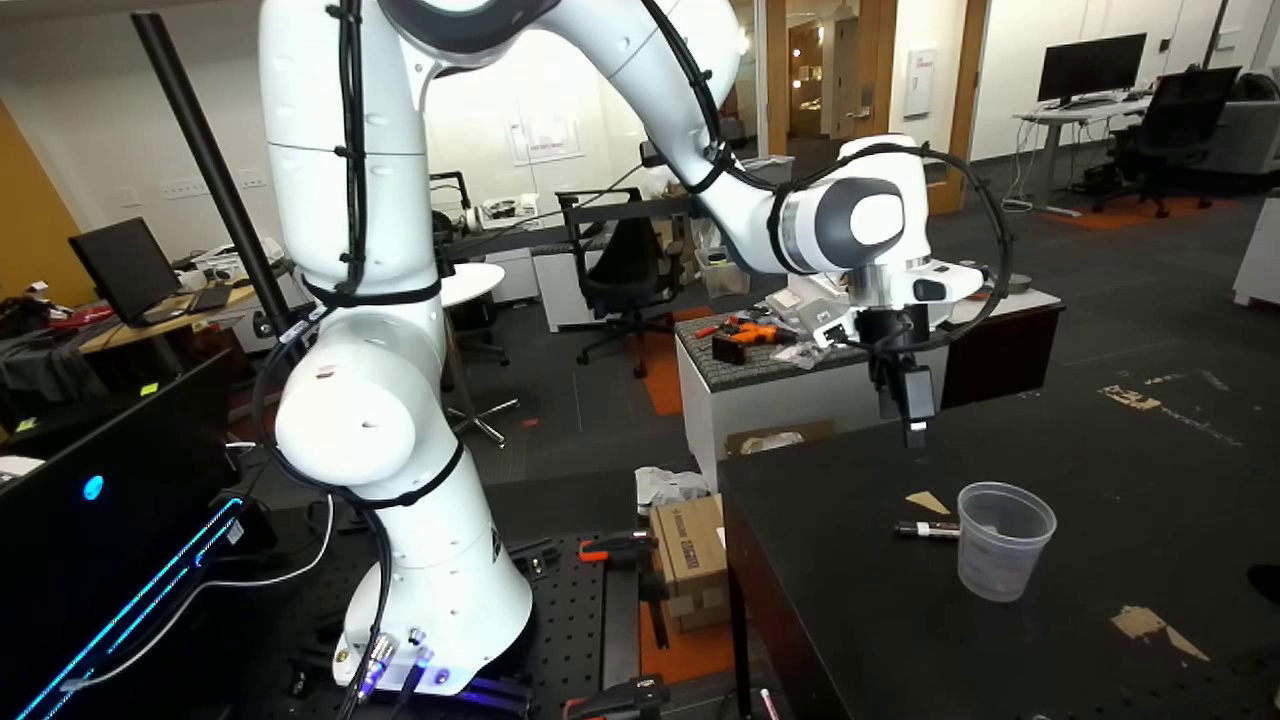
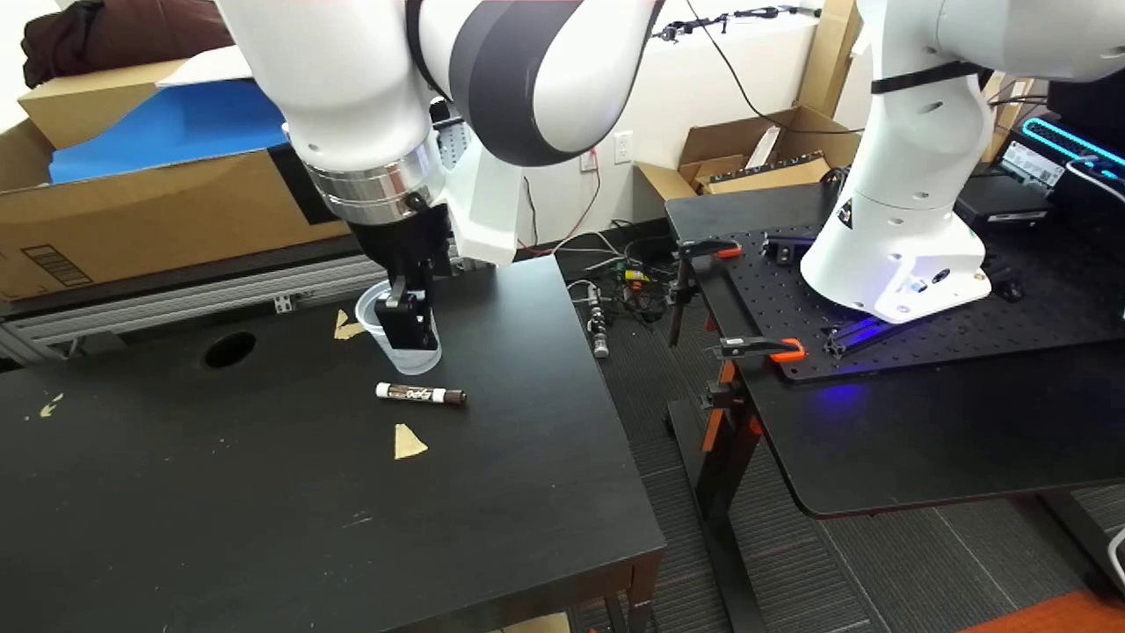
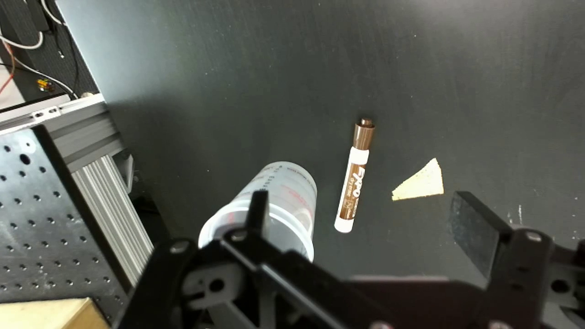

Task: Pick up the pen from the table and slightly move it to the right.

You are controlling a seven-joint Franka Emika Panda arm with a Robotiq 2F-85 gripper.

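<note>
1. In an exterior view, the camera faces the arm (image 1: pixel 400 340) side-on, surface (image 1: pixel 1120 540) at right.
2. In an exterior view, it looks down more steeply from the opposite side, surface (image 2: pixel 264 492) at left.
3. The wrist view, nearest, looks down past its fingers (image 3: pixel 477 233) onto the surface.
4. All three share the pen (image 3: pixel 355 180) and cup (image 3: pixel 295 194).

White pen (image 3: pixel 352 187) (brown cap, Expo label), lying flat, on black table (image 2: pixel 527 457)

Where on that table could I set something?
Bare table lies between the pen and the robot-side edge, and past the pen's nearest tan scrap, away from the cup. Crowded: around the pen, between that scrap and the cup.
</note>
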